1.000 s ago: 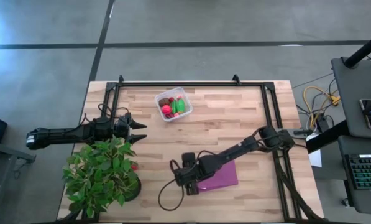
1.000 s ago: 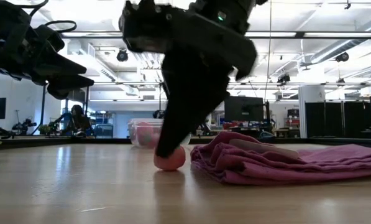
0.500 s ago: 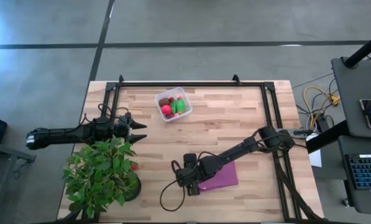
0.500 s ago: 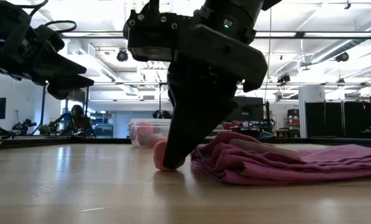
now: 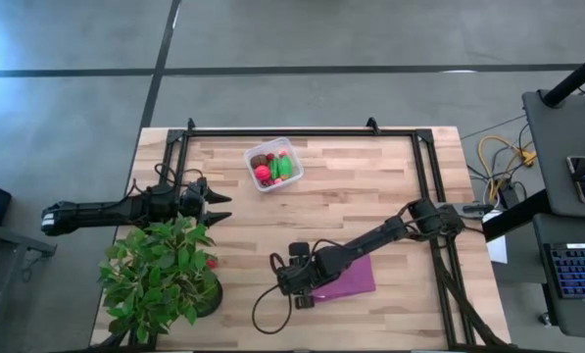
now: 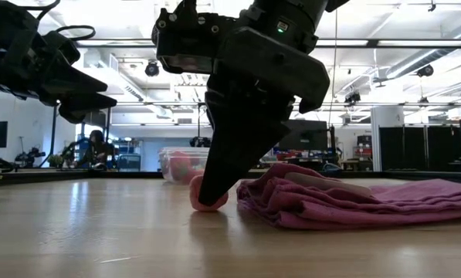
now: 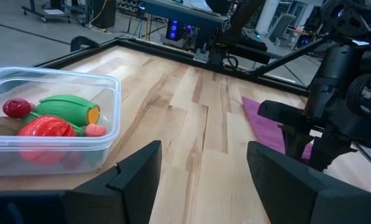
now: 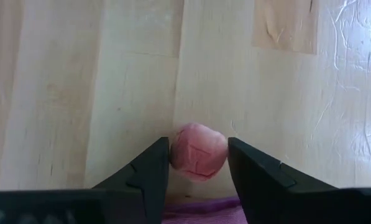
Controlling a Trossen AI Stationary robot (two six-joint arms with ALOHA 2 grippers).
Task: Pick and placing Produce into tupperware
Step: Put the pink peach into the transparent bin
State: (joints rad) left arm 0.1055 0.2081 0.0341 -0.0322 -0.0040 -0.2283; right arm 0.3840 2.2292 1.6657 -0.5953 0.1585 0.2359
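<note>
- Near the front of the worktop (image 5: 370, 186), just beside the purple cloth (image 5: 349, 279), the right gripper (image 8: 197, 163) is lowered over a pink ball (image 8: 199, 151) of produce.
- Its jaws are seen spread to either side of the ball in the right wrist view; one finger appears to touch it, but a firm pinch cannot be confirmed.
- From the low view, the ball (image 6: 207, 202) is shown resting on the wood, with the fingertips reaching down almost to the surface.
- The step in hand is judged to be the closing on this ball, and it is best done with the ball kept centred between the fingers, so that it is not squeezed out sideways.
- A round piece is likely to roll, so a slow, even closing is advised, and the cloth edge should be kept out of the pinch.
- Once held, the ball should be lifted straight up before it is carried across.
- The tupperware (image 5: 273, 165) stands well apart, toward the far edge, and already holds green and red pieces (image 7: 61, 115); a release low over its open top is called for.
- The left gripper (image 5: 214, 202) waits by the potted plant (image 5: 160, 275), its jaws held apart and empty.
</note>
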